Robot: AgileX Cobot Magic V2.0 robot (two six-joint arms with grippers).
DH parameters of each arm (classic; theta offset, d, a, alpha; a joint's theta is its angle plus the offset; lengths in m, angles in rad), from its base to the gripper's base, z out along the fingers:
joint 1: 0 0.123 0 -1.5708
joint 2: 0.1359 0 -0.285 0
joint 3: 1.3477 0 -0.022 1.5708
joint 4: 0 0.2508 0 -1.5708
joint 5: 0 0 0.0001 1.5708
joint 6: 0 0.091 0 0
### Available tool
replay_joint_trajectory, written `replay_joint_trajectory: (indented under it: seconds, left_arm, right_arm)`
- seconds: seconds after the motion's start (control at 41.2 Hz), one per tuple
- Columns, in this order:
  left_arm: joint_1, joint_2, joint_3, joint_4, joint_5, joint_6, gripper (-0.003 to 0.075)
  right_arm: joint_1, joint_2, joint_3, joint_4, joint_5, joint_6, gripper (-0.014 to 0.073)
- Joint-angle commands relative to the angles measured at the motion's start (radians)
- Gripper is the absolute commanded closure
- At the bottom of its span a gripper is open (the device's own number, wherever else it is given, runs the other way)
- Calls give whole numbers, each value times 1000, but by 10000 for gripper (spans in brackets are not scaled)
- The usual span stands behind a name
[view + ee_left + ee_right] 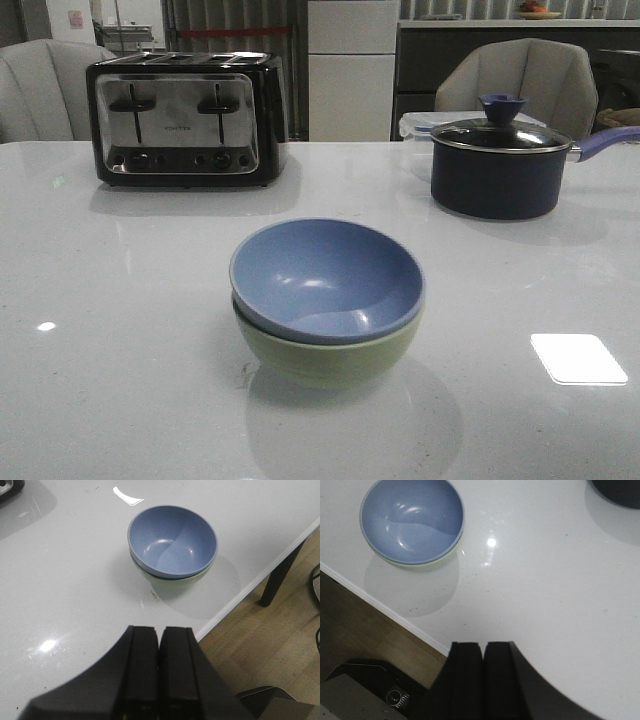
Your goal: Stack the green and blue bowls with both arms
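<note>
The dusty blue bowl [325, 275] sits nested inside the pale green bowl [330, 360] at the middle of the white table. The stack also shows in the left wrist view, blue bowl [172, 540] over green bowl [175, 582], and in the right wrist view, blue bowl [412, 517] over green bowl [422, 565]. My left gripper [159, 630] is shut and empty, well back from the bowls near the table's front edge. My right gripper [483, 645] is shut and empty, also away from the bowls. Neither gripper shows in the front view.
A black and chrome toaster [185, 118] stands at the back left. A dark lidded saucepan [500, 165] with a purple handle stands at the back right. The table's front edge [250, 585] and the wooden floor [280, 645] lie close to the bowls.
</note>
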Motion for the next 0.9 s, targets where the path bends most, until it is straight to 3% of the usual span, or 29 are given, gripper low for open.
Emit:
replay_joint_trajectory:
  seconds: [0.0, 0.315, 0.388, 0.582, 0.752, 0.873]
  left_arm:
    - [-9, -2, -26, -13, -76, -3, 627]
    - [-23, -14, -26, -17, -76, -3, 627]
    - [14, -34, -26, -17, -76, -3, 627]
    - [226, -175, 41, -17, -133, -3, 627]
    - [419, -395, 217, -17, -297, -3, 627]
    - [520, -556, 318, -17, -334, -3, 627]
  right_arm:
    - [0, -2, -27, -11, -58, -10, 566]
    - [0, -2, -27, -11, -57, -10, 566]
    - [0, -2, -27, -11, -58, -10, 566]
    - [0, -2, -27, -11, -58, -10, 566]
    - [0, -2, -27, -11, -58, -10, 566]
    - [0, -2, -27, -11, -58, -10, 566]
